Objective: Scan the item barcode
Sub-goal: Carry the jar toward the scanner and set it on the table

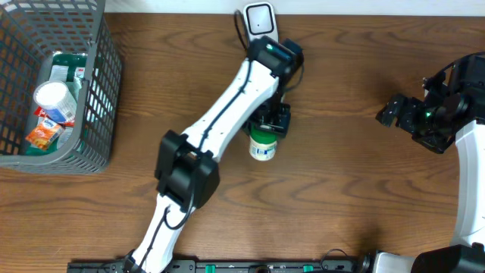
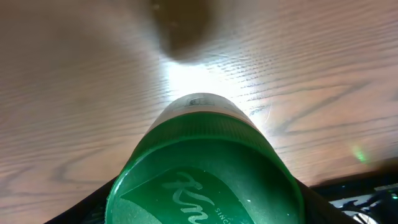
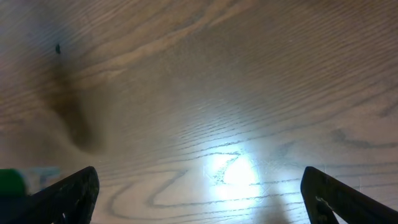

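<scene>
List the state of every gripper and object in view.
Left gripper: shut on bottle.
Right gripper: open, empty.
Bottle: held at its lid end, green lid on.
Scanner: untouched, apart from the bottle.
Basket: upright, partly filled.

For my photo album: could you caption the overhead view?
Left gripper holds a green-lidded jar below the scanner; right gripper hangs open.

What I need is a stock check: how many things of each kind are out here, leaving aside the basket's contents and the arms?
Grey plastic basket: 1
White barcode scanner: 1
Green-lidded white plastic jar: 1
Total: 3
</scene>
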Controlling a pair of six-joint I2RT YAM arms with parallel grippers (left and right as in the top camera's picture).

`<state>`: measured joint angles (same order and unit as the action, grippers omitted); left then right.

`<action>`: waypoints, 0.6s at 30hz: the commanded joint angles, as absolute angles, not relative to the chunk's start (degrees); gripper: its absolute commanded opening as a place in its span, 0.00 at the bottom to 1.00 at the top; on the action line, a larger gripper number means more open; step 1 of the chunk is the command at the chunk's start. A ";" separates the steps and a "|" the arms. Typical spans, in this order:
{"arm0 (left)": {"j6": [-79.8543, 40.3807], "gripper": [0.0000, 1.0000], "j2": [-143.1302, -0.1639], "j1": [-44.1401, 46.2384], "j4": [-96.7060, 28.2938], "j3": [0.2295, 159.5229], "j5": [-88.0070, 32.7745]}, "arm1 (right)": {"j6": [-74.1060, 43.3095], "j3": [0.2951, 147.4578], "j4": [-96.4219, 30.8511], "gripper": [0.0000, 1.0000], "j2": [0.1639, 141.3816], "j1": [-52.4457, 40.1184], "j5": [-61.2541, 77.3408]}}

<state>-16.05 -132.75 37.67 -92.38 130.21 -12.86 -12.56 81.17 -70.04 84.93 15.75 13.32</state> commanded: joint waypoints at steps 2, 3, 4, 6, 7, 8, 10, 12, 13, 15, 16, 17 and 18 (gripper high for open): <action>-15.03 0.52 -136.29 39.18 -96.82 128.42 -14.13 | -11.68 81.30 -70.08 0.99 85.23 15.88 13.54; -15.03 0.51 -137.29 39.33 -96.82 127.85 -14.13 | -11.68 81.30 -70.08 0.99 85.23 15.88 13.54; -15.03 0.51 -138.04 39.35 -96.82 127.39 -14.11 | -11.68 81.30 -70.08 0.99 85.23 15.88 13.54; -15.03 0.52 -139.33 39.35 -96.82 126.85 -14.09 | -11.68 81.30 -70.08 0.99 85.23 15.88 13.54; -15.03 0.51 -139.87 39.35 -96.82 126.85 -14.09 | -11.68 81.30 -70.08 0.99 85.23 15.88 13.54; -15.03 0.51 -140.27 39.35 -96.75 126.85 -14.09 | -11.68 81.30 -70.08 0.99 85.25 15.88 13.54; -15.03 0.52 -141.01 39.35 -96.07 126.85 -13.61 | -11.68 81.30 -70.06 0.99 85.27 15.88 13.54; -15.03 0.52 -141.36 39.35 -95.15 126.80 -12.23 | -11.70 81.28 -70.08 0.99 85.32 15.88 13.56; -15.05 0.52 -141.36 39.35 -94.59 126.80 -11.75 | -11.70 81.19 -70.11 0.99 85.32 15.86 13.56; -15.07 0.68 -141.36 39.35 -93.43 126.80 -11.31 | -11.70 80.95 -70.08 0.99 85.32 15.86 13.56; -15.07 0.73 -141.36 39.35 -92.90 126.80 -11.33 | -11.70 80.75 -70.08 0.99 85.32 15.86 13.56; -15.07 0.79 -141.36 39.35 -92.18 126.80 -11.31 | -11.70 80.64 -70.11 0.99 85.34 15.86 13.56; -15.07 0.85 -141.36 39.35 -91.50 126.80 -11.31 | -11.70 80.51 -70.11 0.99 85.36 15.86 13.56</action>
